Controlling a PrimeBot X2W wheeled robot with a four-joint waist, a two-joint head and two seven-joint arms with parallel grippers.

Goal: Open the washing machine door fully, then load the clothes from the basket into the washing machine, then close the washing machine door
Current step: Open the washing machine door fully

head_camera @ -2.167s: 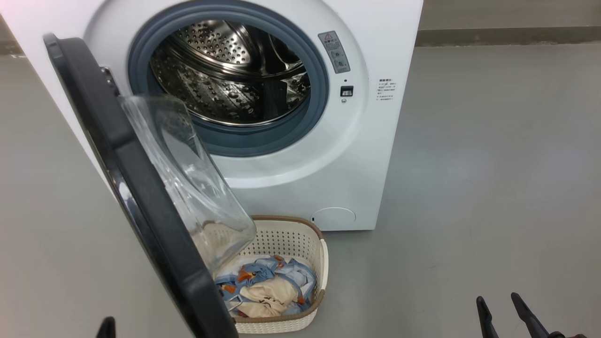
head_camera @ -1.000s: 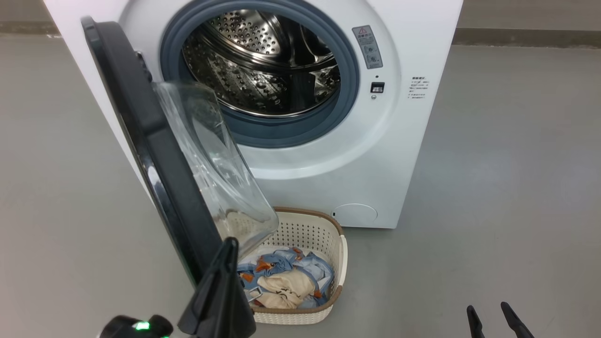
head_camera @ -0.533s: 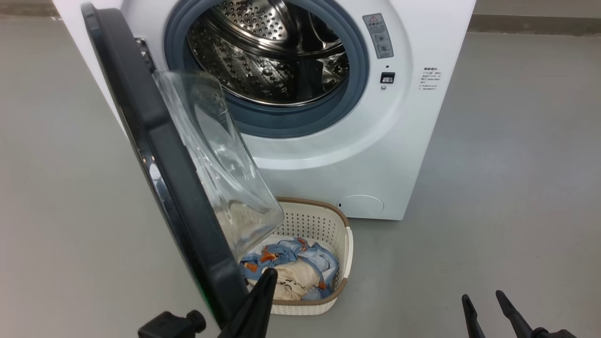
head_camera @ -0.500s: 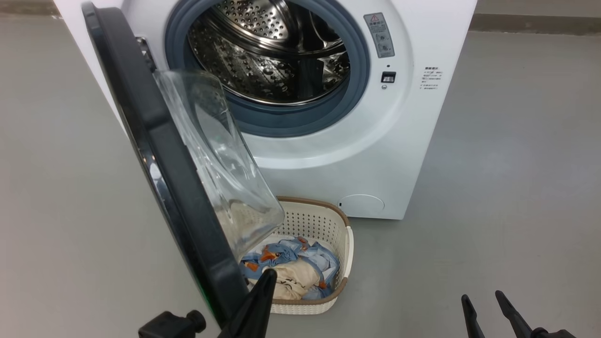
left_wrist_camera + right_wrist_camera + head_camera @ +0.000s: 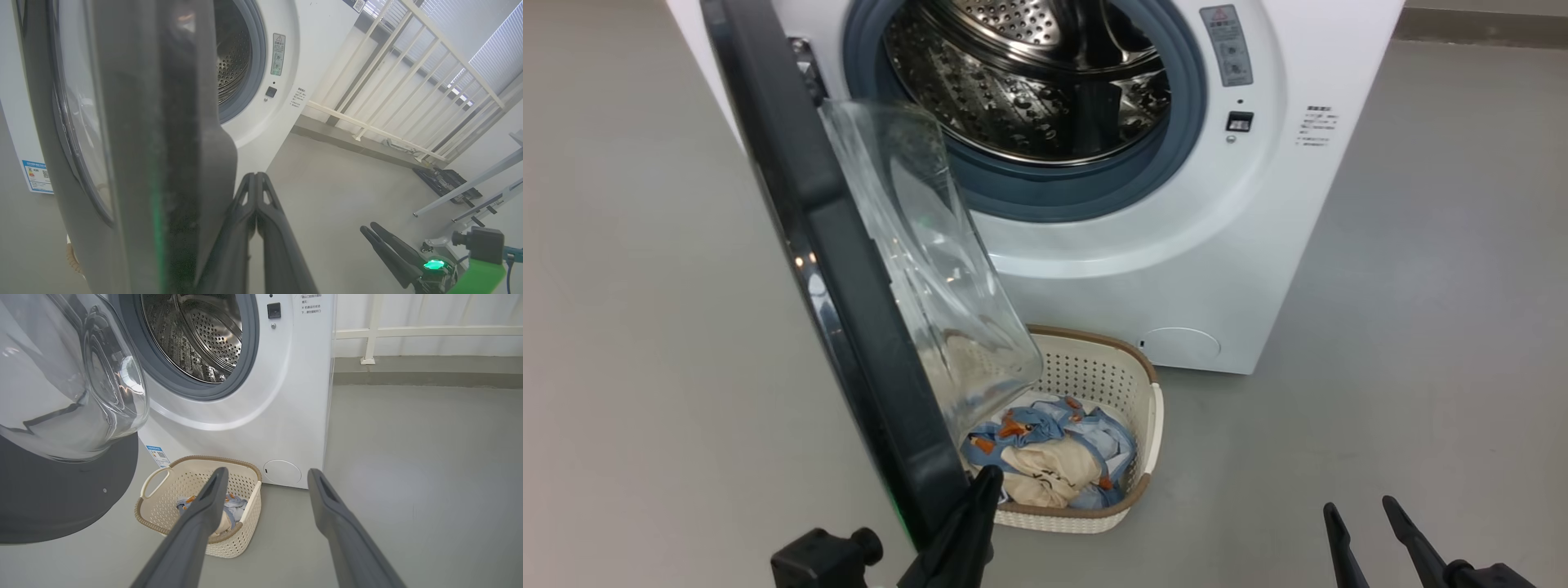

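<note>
Head view puts your left gripper (image 5: 988, 480), fingers pinched shut, just beside the lower rim of the washing machine door (image 5: 849, 310), which overhangs the basket (image 5: 1152, 412) of clothes (image 5: 1054, 457) (right gripper (image 5: 1359, 506) gapes, empty): a glancing push could slip off, so the door blocks the basket.

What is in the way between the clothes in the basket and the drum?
The door, only part open, juts out beside the basket; its glass bowl hangs partly over the clothes. Nothing else visibly blocks the drum.
</note>
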